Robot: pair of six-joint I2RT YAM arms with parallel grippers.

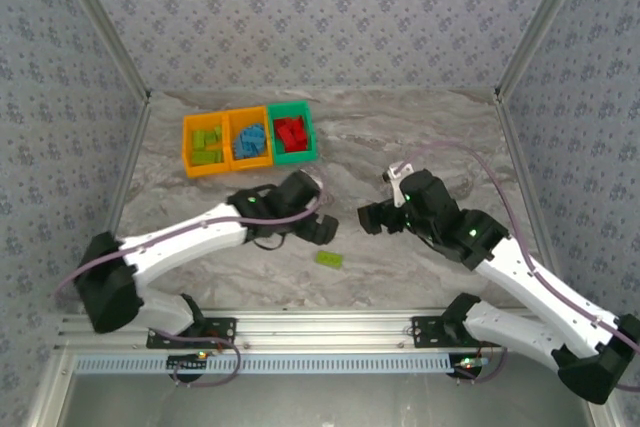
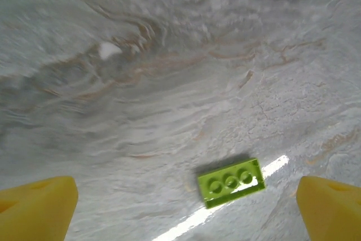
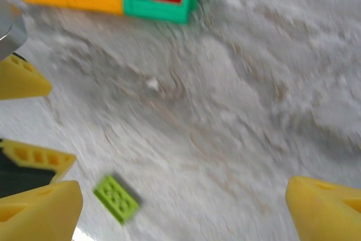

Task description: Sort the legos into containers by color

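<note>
Lime-green studded plastic brick (image 1: 328, 259) lies crosswise before joined plastic bins (image 1: 293, 158) holding sorted green, blue, red bricks (image 1: 291, 133); left gripper (image 2: 186, 210), right gripper (image 3: 183, 210) wide, empty.

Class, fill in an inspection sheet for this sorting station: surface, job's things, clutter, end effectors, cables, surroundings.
Surface: marbled grey table.
Job's things: containers joined in a row, far left, holding lime legos, blue legos and red legos separately; one loose lime lego lies flat, studs down, between the arms.
Clutter: nothing seen.
End effectors: left end effector open, over that lego; right end effector open, empty.
Cables: lilac cables run along both arms.
Surroundings: patterned walls; metal rail at near edge.
</note>
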